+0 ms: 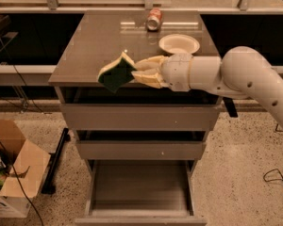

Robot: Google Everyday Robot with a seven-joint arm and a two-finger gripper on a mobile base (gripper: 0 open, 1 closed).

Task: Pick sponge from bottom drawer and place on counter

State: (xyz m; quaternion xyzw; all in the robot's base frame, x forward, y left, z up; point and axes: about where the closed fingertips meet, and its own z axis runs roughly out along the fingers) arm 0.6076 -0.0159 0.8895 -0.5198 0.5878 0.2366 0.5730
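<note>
The dark green sponge, with a pale yellow edge, is held in my gripper, whose cream fingers are shut on its right side. The sponge hangs tilted over the front edge of the counter, the glossy brown-grey top of the grey cabinet. My white arm reaches in from the right. The bottom drawer stands pulled open below, its pale floor bare.
A white bowl sits on the counter's right side and a red soda can lies at the back. The two upper drawers are closed. An open cardboard box and cables lie on the floor at left.
</note>
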